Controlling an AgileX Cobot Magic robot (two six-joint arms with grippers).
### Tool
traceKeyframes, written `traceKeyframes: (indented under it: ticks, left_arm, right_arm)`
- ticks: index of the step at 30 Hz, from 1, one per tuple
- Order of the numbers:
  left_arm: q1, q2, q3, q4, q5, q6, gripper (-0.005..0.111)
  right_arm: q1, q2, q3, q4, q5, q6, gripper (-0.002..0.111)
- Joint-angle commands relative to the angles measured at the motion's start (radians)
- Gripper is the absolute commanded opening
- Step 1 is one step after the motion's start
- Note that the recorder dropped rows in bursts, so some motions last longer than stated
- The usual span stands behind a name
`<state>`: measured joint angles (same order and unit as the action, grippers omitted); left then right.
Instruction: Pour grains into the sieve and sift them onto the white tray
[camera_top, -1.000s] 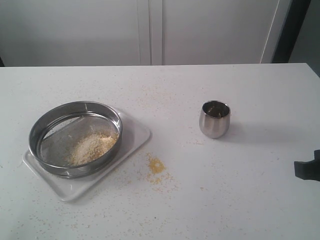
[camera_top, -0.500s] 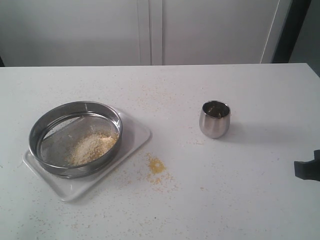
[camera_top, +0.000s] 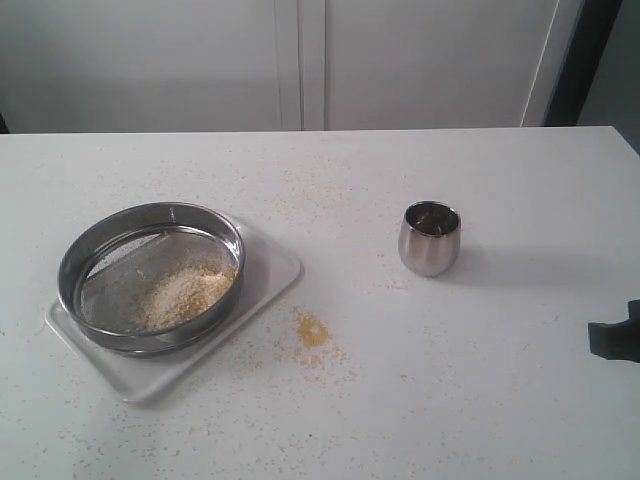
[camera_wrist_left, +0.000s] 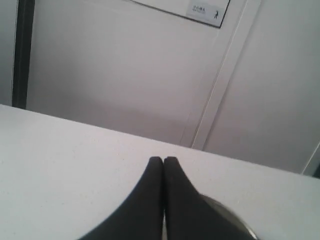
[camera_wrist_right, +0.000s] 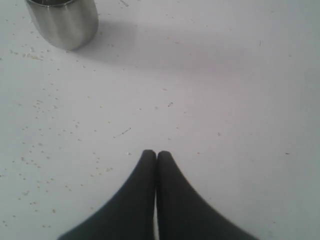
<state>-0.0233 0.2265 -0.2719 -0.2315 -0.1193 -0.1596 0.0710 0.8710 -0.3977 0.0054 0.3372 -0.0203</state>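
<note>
**Steel sieve rests on the white tray, both claws shut and empty**

We see the sieve (camera_top: 72, 262) lying flat on the white tray (camera_top: 268, 268) at the left of the speckled white table (camera_top: 500, 400). The tray's near and right corners show from under the ring. A pale beige heap of grains (camera_top: 185, 292) lies on the mesh toward the near right side, and the rest of the mesh is bare grey. A small golden-yellow spill (camera_top: 312, 332) lies on the table just beside the tray's right edge, with loose specks scattered around it.

The small rounded steel cup (camera_top: 429, 245) stands upright, well apart to the right of the tray. We cannot tell what is inside it.

The left gripper (camera_wrist_left: 163, 160) has its two black fingers pressed together with nothing between them, and a curved steel rim shows just beyond them. The right gripper (camera_wrist_right: 156, 154) is likewise closed on nothing, above bare table with the cup ahead of it
</note>
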Motion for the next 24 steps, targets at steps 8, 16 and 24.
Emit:
traceKeyframes:
  ticks: [8, 16, 24]
  left_arm:
    - [-0.001, 0.366, -0.243, 0.068, 0.332, 0.175, 0.000]
    - [-0.001, 0.607, -0.332, 0.068, 0.373, 0.282, 0.000]
    - [-0.001, 0.834, -0.476, 0.068, 0.611, 0.379, 0.000]
  right_arm:
    - [-0.002, -0.002, 0.003, 0.002, -0.003, -0.001, 0.000]
    - [-0.002, -0.002, 0.003, 0.002, -0.003, -0.001, 0.000]
    - [-0.002, -0.002, 0.003, 0.002, -0.003, -0.001, 0.000]
